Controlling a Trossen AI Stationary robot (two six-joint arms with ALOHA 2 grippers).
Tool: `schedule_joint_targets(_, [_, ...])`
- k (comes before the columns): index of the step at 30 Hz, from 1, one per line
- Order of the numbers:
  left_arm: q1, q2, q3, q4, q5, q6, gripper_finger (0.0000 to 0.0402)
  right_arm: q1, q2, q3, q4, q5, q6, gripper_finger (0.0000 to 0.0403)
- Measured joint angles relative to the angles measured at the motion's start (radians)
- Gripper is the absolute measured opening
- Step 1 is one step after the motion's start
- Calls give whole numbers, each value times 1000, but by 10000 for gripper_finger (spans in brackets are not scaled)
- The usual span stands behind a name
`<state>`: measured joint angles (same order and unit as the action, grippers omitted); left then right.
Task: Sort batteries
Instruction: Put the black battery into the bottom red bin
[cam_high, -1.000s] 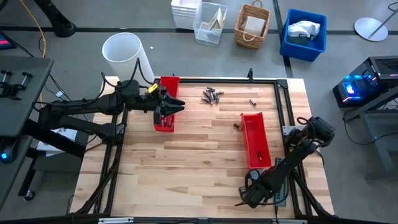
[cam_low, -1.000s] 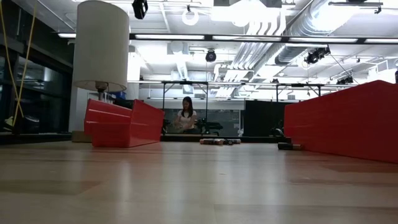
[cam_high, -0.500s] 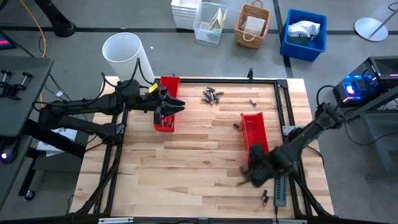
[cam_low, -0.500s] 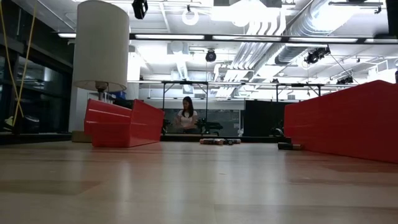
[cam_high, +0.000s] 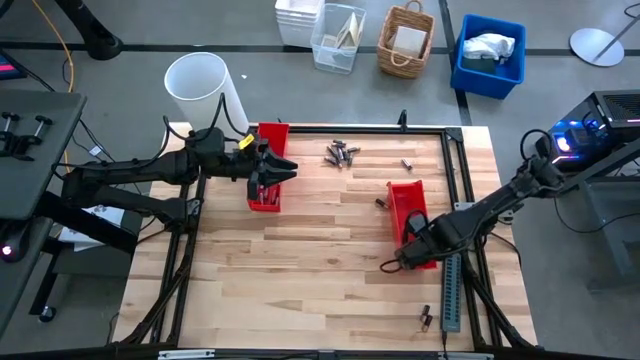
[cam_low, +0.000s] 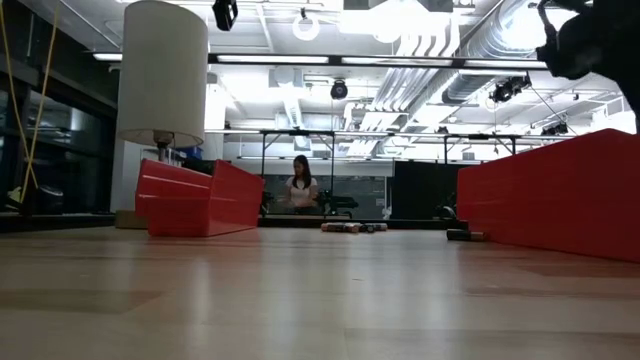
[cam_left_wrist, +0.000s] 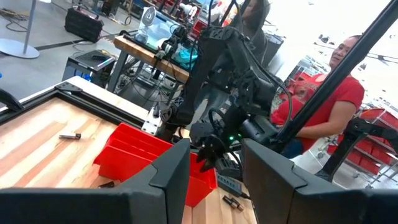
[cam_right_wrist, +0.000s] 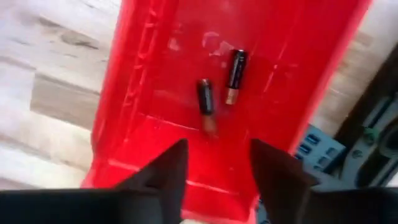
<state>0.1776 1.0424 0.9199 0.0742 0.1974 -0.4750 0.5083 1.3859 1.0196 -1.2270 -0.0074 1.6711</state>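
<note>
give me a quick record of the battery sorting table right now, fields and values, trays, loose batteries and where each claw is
left tray: red tray near the table's far left
right tray: red tray on the right, holding two batteries
loose batteries: cluster at the far edge; single battery beside it; two near the grey strip
left claw: open, above the left tray
right claw: open and empty, above the near end of the right tray

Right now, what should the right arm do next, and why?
Probably lift away toward the loose batteries: the right gripper hangs over the right red tray with open, empty fingers, and two batteries already lie inside.
</note>
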Motion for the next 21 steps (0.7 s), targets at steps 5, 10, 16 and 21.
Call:
schedule_joint_targets(5, [0,0,0,1,0,17,135,19,-13,115,-44,56,-22,242])
schedule_joint_targets(10, [0,0,0,1,-1,17,135,97,-3,249,-5,68,73,258])
schedule_joint_targets(16, [0,0,0,1,-1,24,135,262,102,223,336,-158,223,249])
schedule_joint_targets(21, [0,0,0,1,-2,27,135,386,264,181,482,-186,418,243])
